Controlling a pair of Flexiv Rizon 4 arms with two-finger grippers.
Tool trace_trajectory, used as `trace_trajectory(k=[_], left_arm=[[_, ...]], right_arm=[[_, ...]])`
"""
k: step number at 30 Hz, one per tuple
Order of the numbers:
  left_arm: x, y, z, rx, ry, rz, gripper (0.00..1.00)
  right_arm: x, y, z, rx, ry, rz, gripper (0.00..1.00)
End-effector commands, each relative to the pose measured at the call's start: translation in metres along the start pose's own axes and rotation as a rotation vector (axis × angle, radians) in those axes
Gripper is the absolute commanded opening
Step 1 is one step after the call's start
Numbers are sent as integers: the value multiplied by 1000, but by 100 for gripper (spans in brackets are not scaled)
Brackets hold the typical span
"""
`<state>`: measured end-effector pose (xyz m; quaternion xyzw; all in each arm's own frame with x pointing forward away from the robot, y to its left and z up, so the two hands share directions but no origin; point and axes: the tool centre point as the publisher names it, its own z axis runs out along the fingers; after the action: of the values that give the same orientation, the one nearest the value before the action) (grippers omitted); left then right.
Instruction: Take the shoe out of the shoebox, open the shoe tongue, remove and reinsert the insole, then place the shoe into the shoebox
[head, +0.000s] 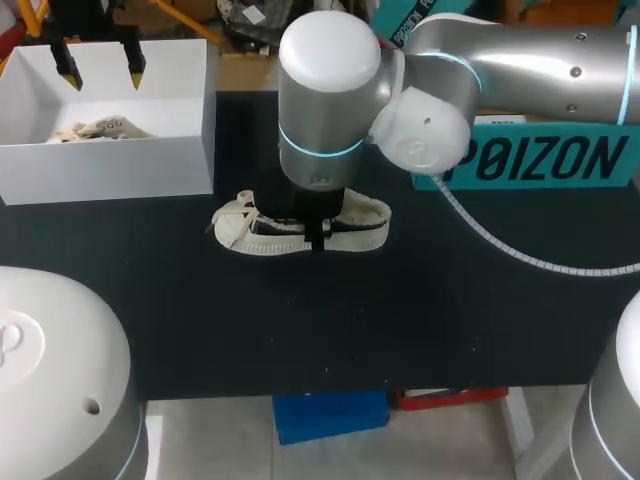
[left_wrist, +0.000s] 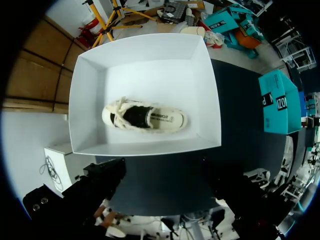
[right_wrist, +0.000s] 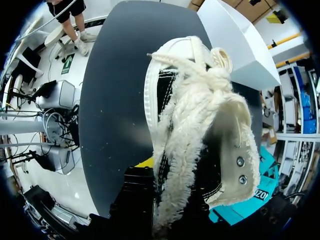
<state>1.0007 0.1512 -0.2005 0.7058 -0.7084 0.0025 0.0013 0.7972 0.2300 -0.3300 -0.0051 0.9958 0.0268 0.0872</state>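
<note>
**Head view**
- Item 1: white shoebox (head: 110, 165) at the far left of the black worktop (head: 300, 320). Its left end is cut off by the frame.
- Item 2: second shoe (head: 105, 128), cream, inside the shoebox. Only its top shows above the front wall.
- Item 3: left claw (head: 101, 68), above the shoebox, fingers apart, holding nothing.
- Item 4: shoe held above the worktop (head: 365, 222), cream with a dark side panel, near the shoebox's front corner. Its middle is covered by the right arm (head: 520, 60).
- Item 5: right claw (head: 308, 228), down at that shoe's middle and almost wholly hidden under the wrist. It is clamped on the shoe.
- Item 6: teal box (head: 545, 160), partly hidden behind the arm.

**Left wrist view**
- The shoebox is seen whole from above.
- The second shoe lies near the middle of its floor, dark opening upward.
- The left claw's dark fingers stand wide apart with nothing between them. Their tips are hard to make out.

**Right wrist view**
- The shoe held above the worktop fills the space ahead of the right claw, toe toward the shoebox's corner.
- The shoe screens most of the claw, which is clamped on the shoe's edge.
</note>
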Motion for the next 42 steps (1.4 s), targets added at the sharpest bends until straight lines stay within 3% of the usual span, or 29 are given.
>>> trace_trajectory(k=[1, 12, 19, 20, 21, 22, 27, 29, 31, 33, 36, 38, 40, 42], left_arm=[[0, 0, 0, -2, -2, -1, 100], [0, 0, 0, -2, -2, -1, 100], [0, 0, 0, -2, -2, -1, 100], [0, 0, 0, -2, -2, -1, 100], [0, 0, 0, -2, -2, -1, 100], [0, 0, 0, -2, -2, -1, 100], [0, 0, 0, -2, -2, -1, 100], [0, 0, 0, -2, -2, -1, 100], [0, 0, 0, -2, -2, -1, 100], [0, 0, 0, -2, -2, -1, 100], [0, 0, 0, -2, -2, -1, 100], [0, 0, 0, -2, -2, -1, 100], [0, 0, 0, -2, -2, -1, 100], [0, 0, 0, -2, -2, -1, 100]], right_arm=[[3, 13, 24, 15, 26, 16, 0], [7, 11, 76, 45, 62, 45, 0], [2, -7, 85, 118, 53, 67, 0], [1, -10, 84, 131, 49, 77, 5], [0, -13, 82, 151, 44, 80, 30], [-1, -16, 78, 161, 36, 90, 67], [-7, -32, 47, 209, 44, 109, 87], [-10, -39, 29, 212, 57, 129, 100], [-13, -48, 9, 213, 60, 146, 100], [-18, -56, -10, 180, 52, 161, 100], [-30, -71, -34, 66, 24, 143, 100], [-39, -80, -45, -51, -12, 122, 100], [-47, -87, -52, -254, -38, 75, 100], [-51, -94, -59, -390, -38, -13, 100]])
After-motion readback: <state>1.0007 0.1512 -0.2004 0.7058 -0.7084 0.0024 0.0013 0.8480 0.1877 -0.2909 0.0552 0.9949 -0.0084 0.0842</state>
